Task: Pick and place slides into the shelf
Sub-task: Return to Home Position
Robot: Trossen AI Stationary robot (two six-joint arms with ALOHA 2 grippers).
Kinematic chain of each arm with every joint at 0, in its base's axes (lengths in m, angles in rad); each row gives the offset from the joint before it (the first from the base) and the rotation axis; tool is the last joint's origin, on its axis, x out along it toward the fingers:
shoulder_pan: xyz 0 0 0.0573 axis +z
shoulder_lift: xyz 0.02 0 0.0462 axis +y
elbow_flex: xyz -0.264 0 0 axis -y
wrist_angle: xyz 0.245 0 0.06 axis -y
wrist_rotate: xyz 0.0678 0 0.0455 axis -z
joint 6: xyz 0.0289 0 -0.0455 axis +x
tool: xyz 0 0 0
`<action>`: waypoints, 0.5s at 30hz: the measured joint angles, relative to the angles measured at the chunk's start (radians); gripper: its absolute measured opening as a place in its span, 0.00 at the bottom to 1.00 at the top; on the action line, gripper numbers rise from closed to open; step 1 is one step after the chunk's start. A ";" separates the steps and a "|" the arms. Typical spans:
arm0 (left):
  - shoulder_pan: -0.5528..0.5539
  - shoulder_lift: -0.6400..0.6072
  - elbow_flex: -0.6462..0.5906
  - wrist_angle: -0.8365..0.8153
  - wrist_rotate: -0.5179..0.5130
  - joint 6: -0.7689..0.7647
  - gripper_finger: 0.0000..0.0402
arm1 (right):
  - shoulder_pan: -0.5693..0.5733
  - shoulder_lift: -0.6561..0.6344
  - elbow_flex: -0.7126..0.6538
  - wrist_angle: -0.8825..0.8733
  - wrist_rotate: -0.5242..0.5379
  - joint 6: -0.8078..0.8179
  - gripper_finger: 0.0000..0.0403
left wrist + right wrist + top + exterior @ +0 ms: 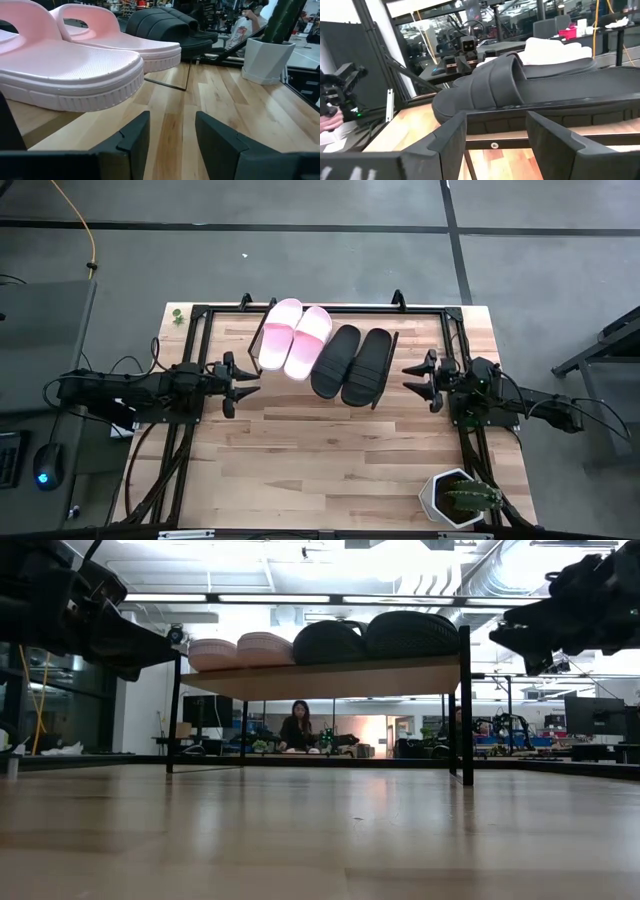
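On the wooden counter (330,450), the pink slides (293,338) and black slides (350,362) are set side by side on the slanted shelf (340,679), so the left hand (250,383) and right hand (410,378) are held released and empty at either side.

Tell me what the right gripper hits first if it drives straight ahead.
The right gripper would likely meet the nearest black slide, or the shelf rail just under it; height is unclear.
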 joint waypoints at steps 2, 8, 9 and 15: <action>0.000 0.000 0.000 0.001 -0.008 0.003 0.37 | 0.000 0.000 0.000 0.003 -0.017 -0.006 0.49; 0.000 0.000 0.000 0.000 -0.016 0.017 0.37 | 0.000 0.000 0.000 0.007 -0.030 -0.026 0.49; 0.000 0.000 0.000 0.000 -0.016 0.022 0.36 | 0.000 0.000 0.000 0.006 -0.030 -0.026 0.49; 0.000 0.000 0.000 -0.006 -0.011 0.041 0.21 | 0.000 0.000 0.000 0.006 -0.030 -0.030 0.40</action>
